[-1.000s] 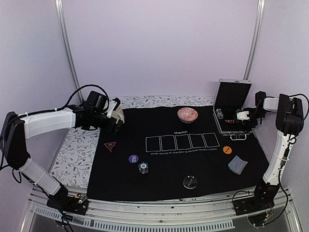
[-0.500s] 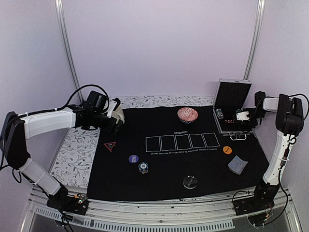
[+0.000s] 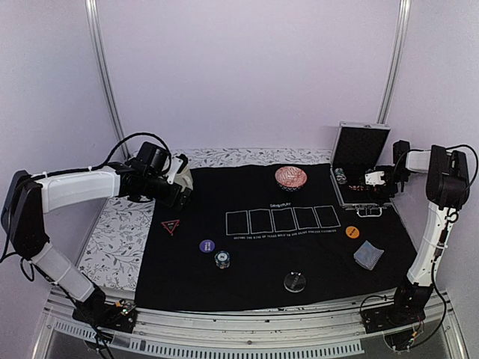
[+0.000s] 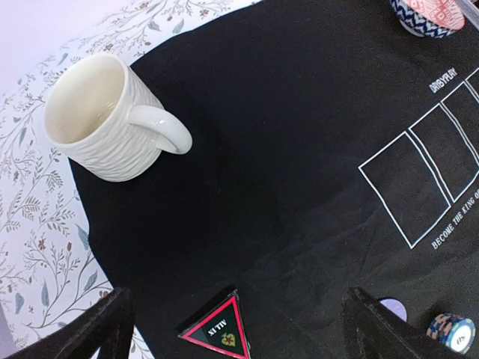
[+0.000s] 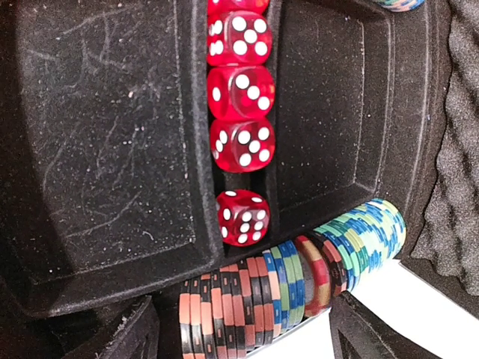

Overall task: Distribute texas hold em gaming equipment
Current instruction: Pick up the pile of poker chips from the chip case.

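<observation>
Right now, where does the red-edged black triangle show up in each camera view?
Top external: the triangle lies on the left part of the black mat.
Left wrist: the triangle is at bottom centre, partly cut by the edge.
Right wrist: not in it.
Shared landmark: the striped chip stack, to the triangle's right in both views.

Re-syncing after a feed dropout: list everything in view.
Mat: one, black, table centre.
Bowl: one, red patterned, mat's far edge.
Mug: one, cream, mat's far-left corner.
Triangle: one, red-edged black, mat's left.
Purple disc: one, near-left.
Chip stack: one, striped, near-left.
Clear disc: one, near edge.
Orange disc: one, right.
Cards: one grey-blue pile, near-right.
Case: one, silver, open, far right.
Dice: five, red, in case.
Chips: two multicoloured rows, in case.
Left pincer: open, by mug.
Right pincer: open, over case.
</observation>
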`<state>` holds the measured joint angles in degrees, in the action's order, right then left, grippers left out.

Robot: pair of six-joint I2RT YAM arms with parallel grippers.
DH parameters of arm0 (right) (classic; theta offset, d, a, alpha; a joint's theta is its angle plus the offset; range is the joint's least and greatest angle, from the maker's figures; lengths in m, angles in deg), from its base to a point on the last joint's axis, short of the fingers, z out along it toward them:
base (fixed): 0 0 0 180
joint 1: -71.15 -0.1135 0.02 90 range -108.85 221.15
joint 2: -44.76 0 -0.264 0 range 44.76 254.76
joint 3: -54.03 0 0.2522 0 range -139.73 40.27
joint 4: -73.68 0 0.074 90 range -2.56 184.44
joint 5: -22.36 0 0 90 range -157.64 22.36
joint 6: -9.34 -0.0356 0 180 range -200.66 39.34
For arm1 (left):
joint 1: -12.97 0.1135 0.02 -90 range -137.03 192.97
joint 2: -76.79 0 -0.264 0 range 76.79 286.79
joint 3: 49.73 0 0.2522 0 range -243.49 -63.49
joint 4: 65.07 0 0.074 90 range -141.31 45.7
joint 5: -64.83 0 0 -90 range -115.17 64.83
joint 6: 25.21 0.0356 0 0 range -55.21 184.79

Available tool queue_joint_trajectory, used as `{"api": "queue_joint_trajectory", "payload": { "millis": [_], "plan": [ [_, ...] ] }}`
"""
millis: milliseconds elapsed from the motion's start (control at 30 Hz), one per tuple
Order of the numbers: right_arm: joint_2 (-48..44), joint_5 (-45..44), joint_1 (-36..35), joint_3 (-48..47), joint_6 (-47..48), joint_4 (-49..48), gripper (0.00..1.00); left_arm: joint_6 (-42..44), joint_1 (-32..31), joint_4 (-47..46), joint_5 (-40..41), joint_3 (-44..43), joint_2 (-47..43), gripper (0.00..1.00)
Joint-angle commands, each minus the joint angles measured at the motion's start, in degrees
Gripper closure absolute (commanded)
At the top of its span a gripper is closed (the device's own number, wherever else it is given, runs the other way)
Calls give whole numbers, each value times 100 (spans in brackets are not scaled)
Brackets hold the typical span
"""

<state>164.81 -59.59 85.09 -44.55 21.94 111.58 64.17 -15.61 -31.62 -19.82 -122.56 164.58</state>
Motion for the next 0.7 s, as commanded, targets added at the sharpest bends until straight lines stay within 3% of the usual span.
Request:
{"api": "queue_joint_trajectory", "payload": {
  "millis": [0, 667],
  "plan": [
    [-64, -22, -17, 220, -49, -77, 19, 9, 80, 106, -78, -155, 29, 2],
    [-796, 69, -2, 1102, 51, -700, 22, 17, 81, 163, -247, -170, 70, 2]
  ]
}}
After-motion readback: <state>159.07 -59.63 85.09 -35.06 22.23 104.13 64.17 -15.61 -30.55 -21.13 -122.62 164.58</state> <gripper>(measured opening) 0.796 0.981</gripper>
